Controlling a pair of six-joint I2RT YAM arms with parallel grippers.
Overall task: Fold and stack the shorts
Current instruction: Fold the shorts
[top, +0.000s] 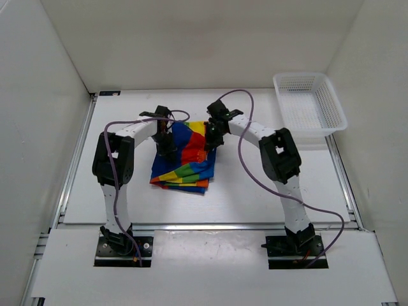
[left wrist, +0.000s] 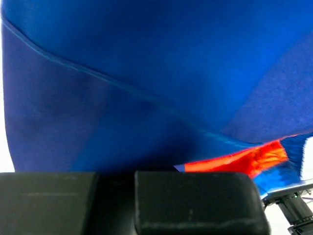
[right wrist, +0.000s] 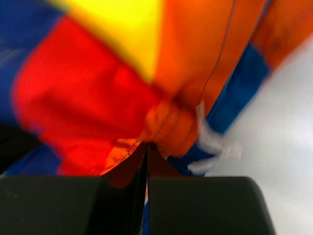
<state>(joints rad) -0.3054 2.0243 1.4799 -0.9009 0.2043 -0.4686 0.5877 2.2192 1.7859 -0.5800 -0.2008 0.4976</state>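
Observation:
The rainbow-striped shorts (top: 187, 159) lie bunched on the table's middle, their far edge lying beyond my two grippers. My left gripper (top: 167, 144) is shut on the shorts' left side; its wrist view is filled with dark blue cloth (left wrist: 146, 78) and a strip of red. My right gripper (top: 211, 140) is shut on the shorts' right side; its wrist view shows red, orange and yellow cloth (right wrist: 98, 98) pinched at the closed fingertips, with a white tag beside them.
A white plastic mesh basket (top: 309, 105) stands at the back right of the table. White walls enclose the table on the left, back and right. Purple cables loop off both arms.

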